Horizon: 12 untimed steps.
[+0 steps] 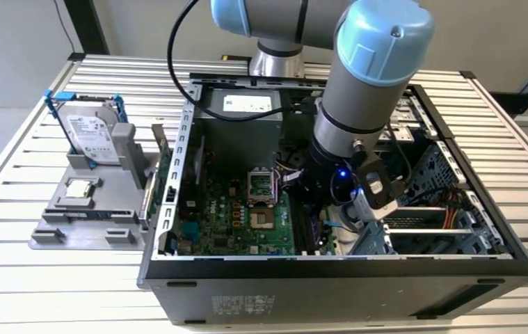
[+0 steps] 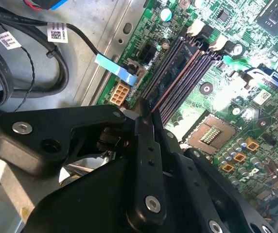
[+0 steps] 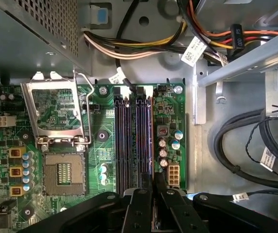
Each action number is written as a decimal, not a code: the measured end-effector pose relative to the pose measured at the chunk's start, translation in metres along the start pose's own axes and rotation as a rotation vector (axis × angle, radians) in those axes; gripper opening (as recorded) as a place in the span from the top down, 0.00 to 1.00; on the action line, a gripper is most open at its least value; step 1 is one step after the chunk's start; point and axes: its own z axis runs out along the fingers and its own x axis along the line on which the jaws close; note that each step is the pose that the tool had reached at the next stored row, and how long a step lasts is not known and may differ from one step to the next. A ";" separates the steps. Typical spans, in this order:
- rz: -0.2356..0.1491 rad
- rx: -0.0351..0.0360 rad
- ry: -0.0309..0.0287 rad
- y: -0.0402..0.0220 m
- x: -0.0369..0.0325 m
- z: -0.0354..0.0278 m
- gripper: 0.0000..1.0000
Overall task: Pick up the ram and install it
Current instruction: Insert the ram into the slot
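One thin dark stick, the ram (image 2: pixel 174 83), stood on its long edge in a slot on the green board (image 2: pixel 236 73), and its near end was pinched between my fingers (image 2: pixel 147 145). My gripper (image 3: pixel 153 191) was pressed almost together, with only the ram's thin edge between the two fingertips. In the first wrist view the ram (image 3: pixel 151 141) ran straight away from my gripper along the outer slot, next to the other dark slots (image 3: pixel 123 141). I could not tell if it was pushed all the way down.

Close on one side of the slots sat the open silver chip socket (image 3: pixel 61 145) with its lid tipped up. On the other side were small round parts and a pale plug (image 3: pixel 171 174), then the board's edge and bare grey metal.

Thick black cables (image 3: pixel 241 150) curled on that metal, well apart from the ram. In the exterior view my gripper (image 1: pixel 324 209) was down inside the open computer case (image 1: pixel 338 268), with the case walls all around it. Outside, a hard drive (image 1: pixel 92 136) stood on a grey stand (image 1: pixel 83 223).
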 end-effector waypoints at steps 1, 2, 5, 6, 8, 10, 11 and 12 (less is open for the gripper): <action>0.000 0.0002 0.0001 -0.0001 0.0000 0.0011 1.00; 0.000 0.0000 0.0001 -0.0001 0.0000 0.0012 1.00; 0.000 -0.0001 0.0000 0.0000 0.0000 0.0013 1.00; 0.000 -0.0002 0.0000 0.0000 -0.0001 0.0013 1.00; 0.000 -0.0024 -0.0004 0.0003 -0.0002 0.0019 0.00; 0.000 0.0019 -0.0001 0.0002 -0.0002 0.0014 0.00; 0.001 0.0032 0.0005 0.0001 -0.0003 -0.0025 0.00; 0.002 0.0035 0.0006 0.0003 -0.0003 -0.0066 0.00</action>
